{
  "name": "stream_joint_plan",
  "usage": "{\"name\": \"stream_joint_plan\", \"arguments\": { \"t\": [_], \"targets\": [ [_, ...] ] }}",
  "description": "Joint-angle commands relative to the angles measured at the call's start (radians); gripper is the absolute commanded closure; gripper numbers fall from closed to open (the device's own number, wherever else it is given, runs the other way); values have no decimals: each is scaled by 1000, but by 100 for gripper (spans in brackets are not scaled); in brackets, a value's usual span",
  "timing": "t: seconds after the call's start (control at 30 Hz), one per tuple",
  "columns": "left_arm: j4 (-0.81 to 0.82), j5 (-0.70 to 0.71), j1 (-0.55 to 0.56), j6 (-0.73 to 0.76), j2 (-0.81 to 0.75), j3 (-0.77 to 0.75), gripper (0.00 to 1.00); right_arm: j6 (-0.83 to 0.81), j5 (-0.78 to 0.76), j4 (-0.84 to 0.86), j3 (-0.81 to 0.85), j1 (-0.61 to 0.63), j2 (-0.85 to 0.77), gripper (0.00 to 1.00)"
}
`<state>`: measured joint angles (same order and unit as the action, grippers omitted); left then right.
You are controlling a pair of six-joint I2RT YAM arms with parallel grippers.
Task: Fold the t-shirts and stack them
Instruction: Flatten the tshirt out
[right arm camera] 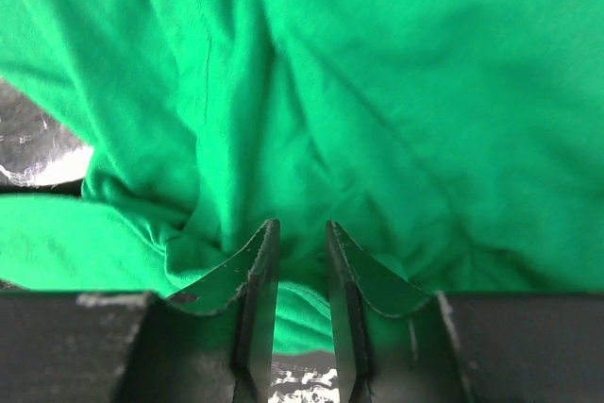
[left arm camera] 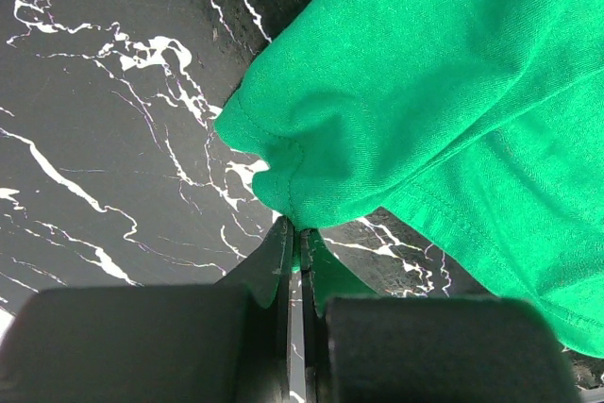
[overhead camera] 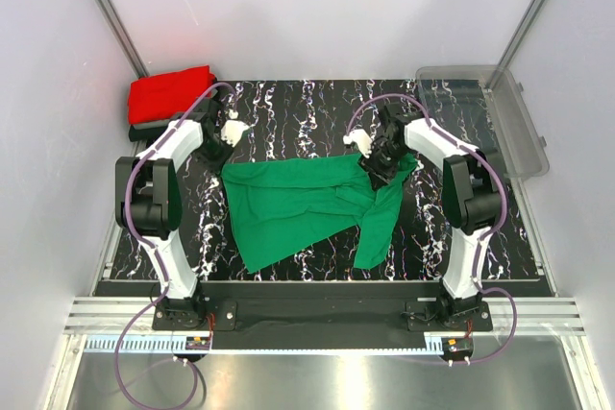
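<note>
Spreading, likely: green shirt corner is being pinched by clenched left gripper to pull it flat. Right gripper is being held at bunched cloth, jaws ajar; grasp can't be told. Shirt is lying left of bin.

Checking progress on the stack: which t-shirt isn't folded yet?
The green t-shirt, spread loose in the middle of the table; the red t-shirt sits neatly folded at its far left corner.
</note>
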<state>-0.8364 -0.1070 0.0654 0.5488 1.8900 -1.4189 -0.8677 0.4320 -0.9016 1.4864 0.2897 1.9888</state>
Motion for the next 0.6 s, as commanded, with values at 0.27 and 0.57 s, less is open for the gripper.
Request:
{"name": "stream_joint_plan", "arguments": {
  "t": [0.27, 0.57],
  "targets": [
    [6, -2, 4, -4, 31, -63, 99, -166, -176, -174, -244, -26, -312, 70],
    [3, -17, 7, -16, 46, -89, 99, -80, -70, -123, -148, -49, -320, 68]
  ]
}}
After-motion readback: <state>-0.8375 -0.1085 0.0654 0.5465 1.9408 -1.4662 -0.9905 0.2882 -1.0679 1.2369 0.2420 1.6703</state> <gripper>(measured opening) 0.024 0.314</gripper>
